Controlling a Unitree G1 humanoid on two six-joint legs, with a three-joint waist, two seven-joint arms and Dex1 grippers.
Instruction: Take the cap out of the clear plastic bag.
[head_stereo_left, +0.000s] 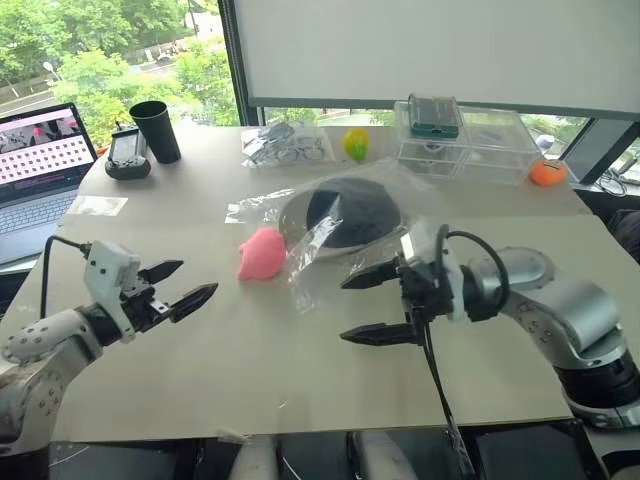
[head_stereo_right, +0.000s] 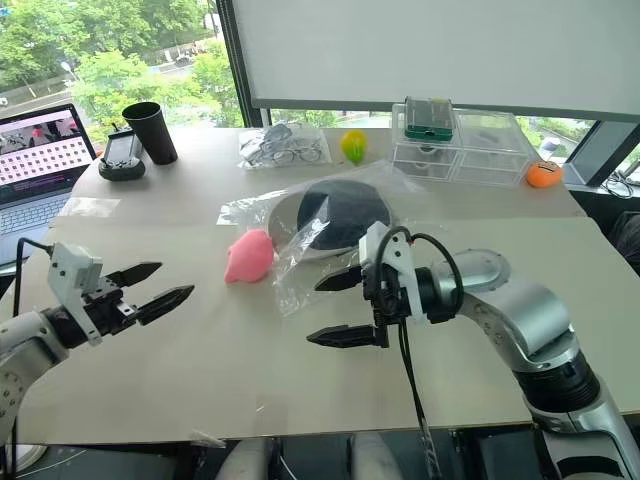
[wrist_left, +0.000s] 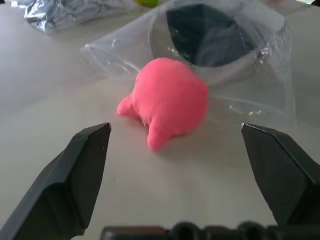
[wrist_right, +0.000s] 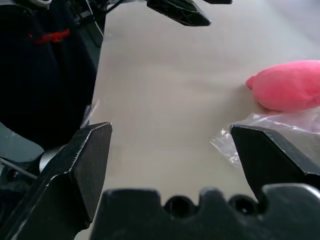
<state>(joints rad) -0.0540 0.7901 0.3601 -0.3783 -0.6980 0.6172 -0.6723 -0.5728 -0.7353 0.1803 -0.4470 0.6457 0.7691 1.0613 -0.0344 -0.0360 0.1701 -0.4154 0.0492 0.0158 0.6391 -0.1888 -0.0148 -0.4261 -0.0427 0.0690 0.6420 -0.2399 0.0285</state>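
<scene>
Flanking bare tabletop (head_stereo_left: 250, 350), spread left gripper (head_stereo_left: 172, 285) and spread right gripper (head_stereo_left: 372, 305), bag edge (head_stereo_left: 300, 290) beside the latter.

Looks like an office or lab space to me: big beige table (head_stereo_left: 250, 380) right up against floor-height windows (head_stereo_left: 100, 50) with trees outside, an open laptop (head_stereo_left: 35, 165) off the left edge, clear storage boxes (head_stereo_left: 470, 145) near the far right corner.

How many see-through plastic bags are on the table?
3. The big bag with the cap lies mid-table beside the pink toy. A smaller one with glasses lies further back. A flat little one lies near the laptop.
</scene>
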